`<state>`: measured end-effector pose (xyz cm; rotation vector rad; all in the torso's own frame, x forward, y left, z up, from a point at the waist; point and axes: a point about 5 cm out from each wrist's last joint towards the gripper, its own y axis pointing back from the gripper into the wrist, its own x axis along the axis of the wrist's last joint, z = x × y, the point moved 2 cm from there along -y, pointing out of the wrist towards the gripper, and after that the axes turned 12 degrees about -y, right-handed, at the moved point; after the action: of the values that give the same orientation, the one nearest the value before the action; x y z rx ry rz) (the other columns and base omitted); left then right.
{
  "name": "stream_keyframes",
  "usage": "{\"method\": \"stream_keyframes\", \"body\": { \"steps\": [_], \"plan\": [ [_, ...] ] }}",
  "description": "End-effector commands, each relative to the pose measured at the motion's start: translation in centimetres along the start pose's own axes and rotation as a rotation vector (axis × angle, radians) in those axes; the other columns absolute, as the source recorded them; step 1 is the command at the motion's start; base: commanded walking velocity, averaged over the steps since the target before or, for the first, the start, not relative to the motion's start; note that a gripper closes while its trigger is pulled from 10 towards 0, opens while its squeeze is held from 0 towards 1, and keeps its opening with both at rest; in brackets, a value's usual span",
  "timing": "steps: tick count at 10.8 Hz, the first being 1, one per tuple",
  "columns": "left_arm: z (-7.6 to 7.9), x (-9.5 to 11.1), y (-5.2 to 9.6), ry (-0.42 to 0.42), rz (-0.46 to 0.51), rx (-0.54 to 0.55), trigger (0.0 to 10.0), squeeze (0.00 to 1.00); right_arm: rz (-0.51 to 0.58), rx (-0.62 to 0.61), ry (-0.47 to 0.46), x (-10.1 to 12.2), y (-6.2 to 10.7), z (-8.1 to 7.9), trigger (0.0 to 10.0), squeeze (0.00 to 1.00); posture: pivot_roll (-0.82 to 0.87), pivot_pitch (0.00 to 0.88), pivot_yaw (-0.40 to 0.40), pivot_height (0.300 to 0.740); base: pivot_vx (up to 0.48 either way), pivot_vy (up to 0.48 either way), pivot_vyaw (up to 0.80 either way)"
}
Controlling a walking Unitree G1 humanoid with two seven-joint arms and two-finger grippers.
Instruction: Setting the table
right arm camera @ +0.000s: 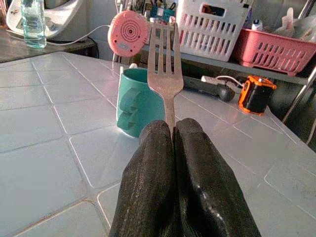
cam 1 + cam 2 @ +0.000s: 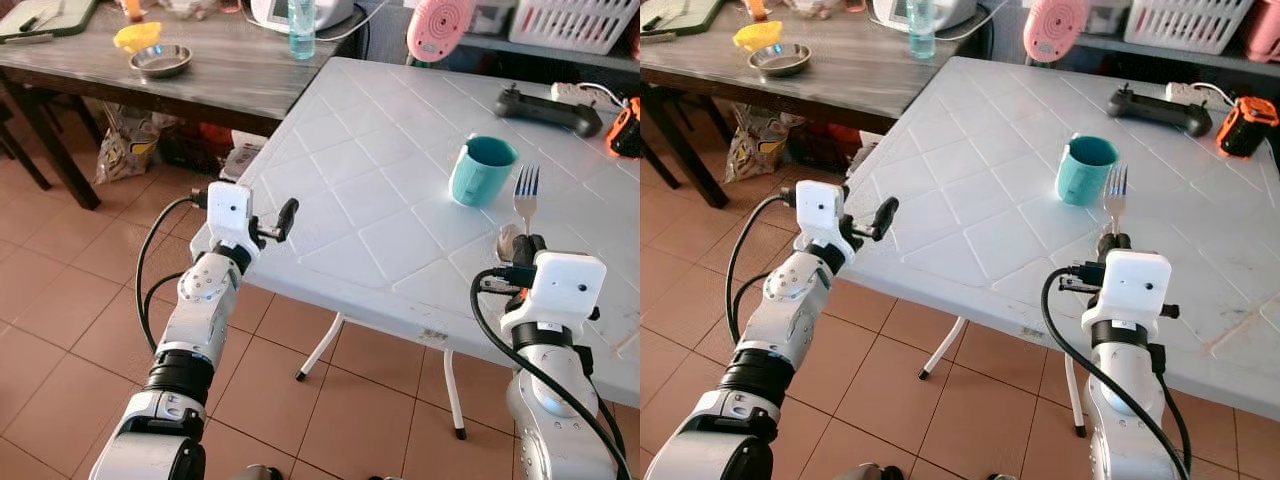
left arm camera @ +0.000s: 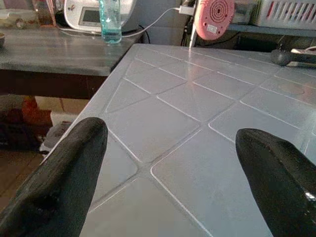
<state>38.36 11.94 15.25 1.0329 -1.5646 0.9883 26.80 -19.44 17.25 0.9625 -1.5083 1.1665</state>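
Note:
My right gripper (image 2: 520,243) is shut on the handle of a metal fork (image 2: 526,188), holding it low over the white plastic table (image 2: 370,200) with the tines pointing away from me. Just beyond and left of the tines stands a teal mug (image 2: 481,170), upright, its handle side toward the gripper in the right wrist view (image 1: 136,101). The fork (image 1: 165,74) rises from between the pressed fingers (image 1: 197,163). My left gripper (image 2: 280,222) hovers open at the table's left edge with nothing between its fingers (image 3: 79,153).
A black controller (image 2: 548,108) and an orange device (image 2: 625,128) lie at the table's far right. A pink round gadget (image 2: 438,28) stands behind. A dark wooden table (image 2: 210,75) at the back left carries a steel bowl (image 2: 160,60) and a bottle (image 2: 301,28). Tiled floor lies below.

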Motion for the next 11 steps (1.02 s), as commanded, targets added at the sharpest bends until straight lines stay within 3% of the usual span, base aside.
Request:
{"method": "stream_keyframes", "body": {
  "steps": [1, 8, 11],
  "plan": [
    [-0.5, 0.3, -0.2, -0.007, 0.007, 0.018, 10.0, 0.00, 0.026, -0.006, 0.004, 0.7, 0.1, 0.3, 10.0, 0.00, 0.03, 0.109, -0.004, 0.740, 0.000, 0.000, 0.00],
    [-0.5, 0.7, -0.6, -0.042, 0.015, -0.024, 10.0, 0.00, 0.030, -0.065, 0.010, 0.7, 0.7, 1.4, 10.0, 0.00, 0.03, 0.120, 0.017, 0.740, 0.000, 0.450, 0.00],
    [0.3, 0.8, -0.9, -0.032, 0.024, -0.038, 10.0, 0.00, 0.036, -0.086, 0.011, 0.8, 0.8, 1.5, 10.0, 0.00, 0.02, 0.117, 0.025, 0.740, 0.000, 0.480, 0.00]
  ]
}}
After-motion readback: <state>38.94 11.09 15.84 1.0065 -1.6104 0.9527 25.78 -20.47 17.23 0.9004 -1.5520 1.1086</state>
